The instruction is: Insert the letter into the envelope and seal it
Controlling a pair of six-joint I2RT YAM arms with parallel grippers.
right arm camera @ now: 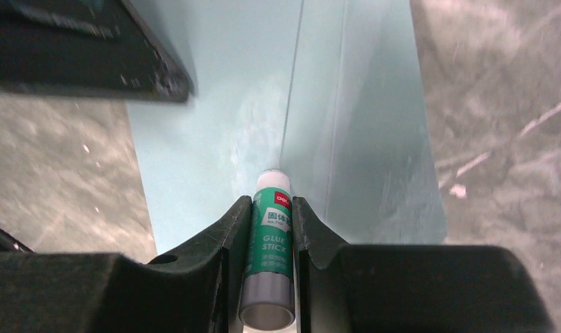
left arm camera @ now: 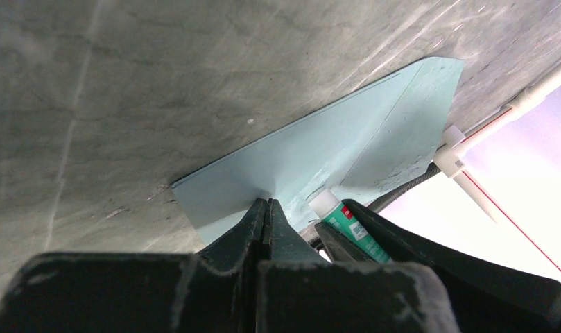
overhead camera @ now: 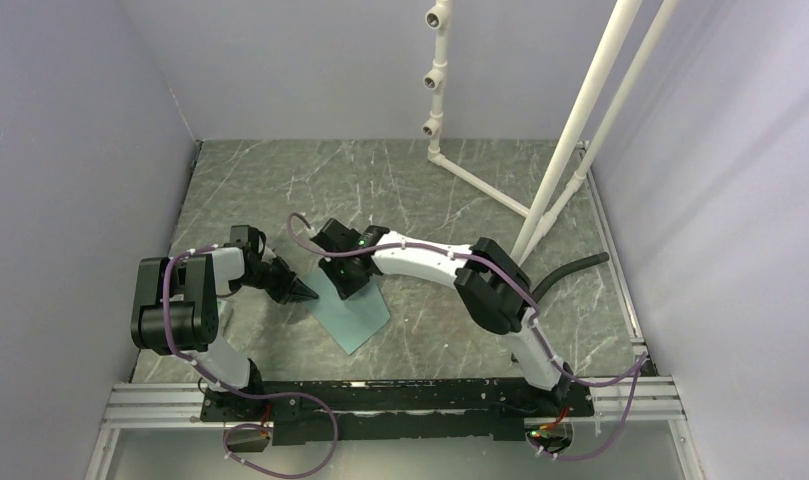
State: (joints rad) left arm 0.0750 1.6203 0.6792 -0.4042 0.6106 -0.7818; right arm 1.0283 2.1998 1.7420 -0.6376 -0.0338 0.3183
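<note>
On the glue stick (right arm camera: 271, 243) — green label — white capitals read "GLUE STICK"; smaller print is illegible.

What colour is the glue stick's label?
Green with white lettering on the glue stick, clearest in the right wrist view.

Grey marbled table (overhead camera: 280, 180): teal envelope (overhead camera: 355, 310) flat near ctr, approx 7 o'clock. White PVC pipe frame (overhead camera: 480, 183) at 1 o'clock, black hose (overhead camera: 575, 267) at 3.

You had the envelope (overhead camera: 358, 318) lying flat on the table (overhead camera: 280, 190), near the middle and set at a slant. It was pale teal, its seamed face up, fold lines showing, with a whitish smear beside one seam.
</note>
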